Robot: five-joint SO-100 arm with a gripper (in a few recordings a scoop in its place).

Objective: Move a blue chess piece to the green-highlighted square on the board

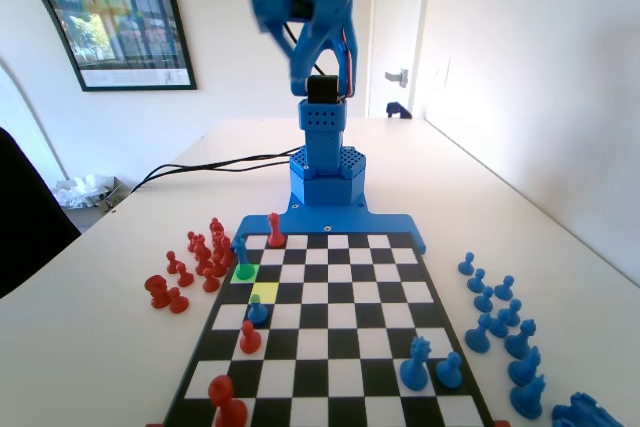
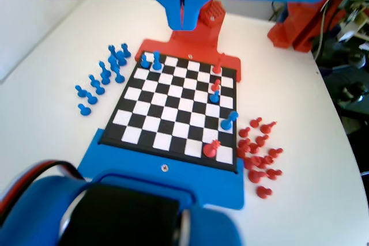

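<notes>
The board (image 1: 330, 347) looks smooth and faintly glossy. The blue chess piece (image 1: 243, 255) looks like smooth moulded plastic. The white bench (image 1: 90, 347) is matt.

Red pieces (image 1: 195, 267) (off-board) beside the board.

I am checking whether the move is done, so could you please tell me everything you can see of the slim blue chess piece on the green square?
The blue chess piece is small and slim, with a narrow top, and looks like plastic. It stands upright on the green square near the board's left edge in the fixed view, close to the arm's base. Nothing touches it but the square. In the wrist view it stands near the board's right edge. The hand hangs high above, shut and empty.
</notes>
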